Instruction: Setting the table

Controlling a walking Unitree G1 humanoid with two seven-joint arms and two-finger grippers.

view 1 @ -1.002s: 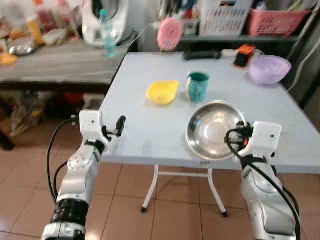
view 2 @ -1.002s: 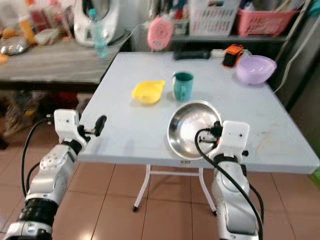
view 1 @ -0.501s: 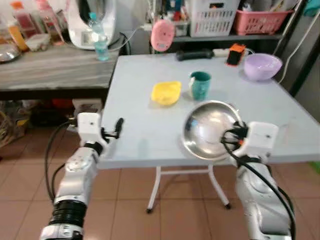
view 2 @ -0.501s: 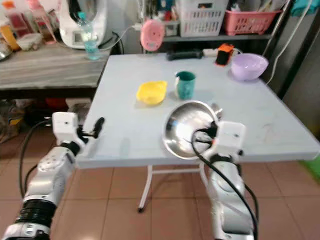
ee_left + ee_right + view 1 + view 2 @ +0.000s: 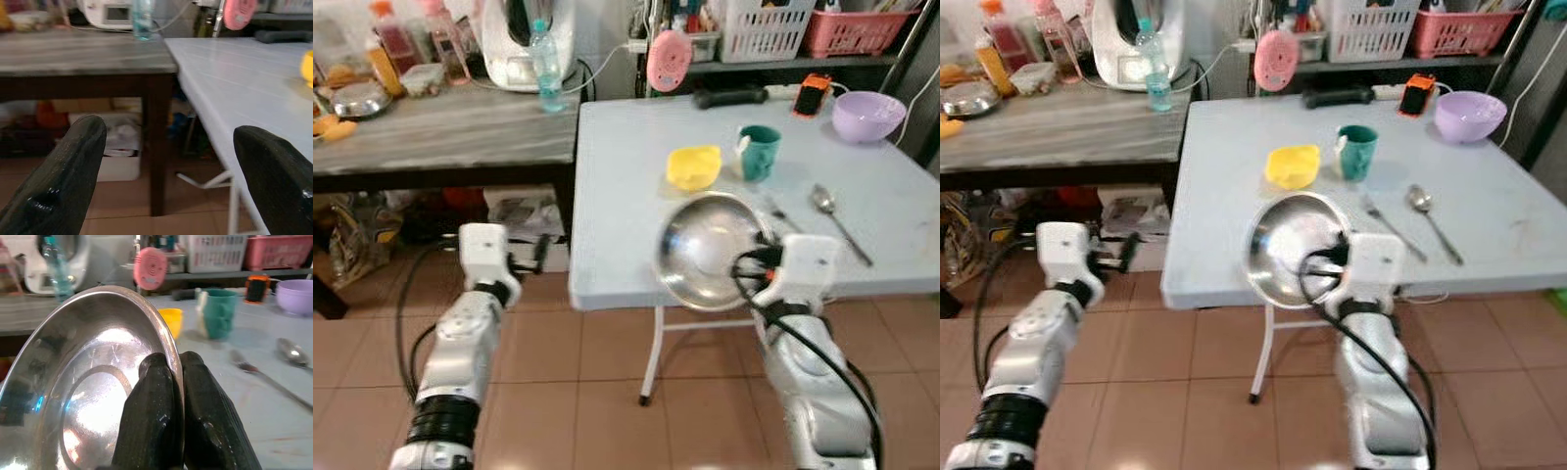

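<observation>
A round steel plate point(image 5: 703, 250) is held tilted over the near edge of the pale blue table point(image 5: 636, 225). My right gripper point(image 5: 751, 265) is shut on its rim; the right wrist view shows both fingers point(image 5: 156, 396) pinching the plate's edge point(image 5: 93, 382). Farther back on the table are a yellow bowl point(image 5: 693, 166), a teal mug point(image 5: 760, 152), a fork point(image 5: 773, 208) and a spoon point(image 5: 824, 202). My left gripper point(image 5: 539, 254) is open and holds nothing, low beside the table's left corner, over the floor.
A purple bowl point(image 5: 867, 116), an orange-black device point(image 5: 813, 94) and a pink round fan point(image 5: 668, 61) stand at the table's far side. A wooden side table point(image 5: 440, 127) with a water bottle point(image 5: 546, 78) adjoins on the left. Boxes lie under it.
The whole view has shifted: the table now lies more to the right, and the fork and spoon have come into view. The plate stays in my right gripper. My left gripper is now off the table's edge.
</observation>
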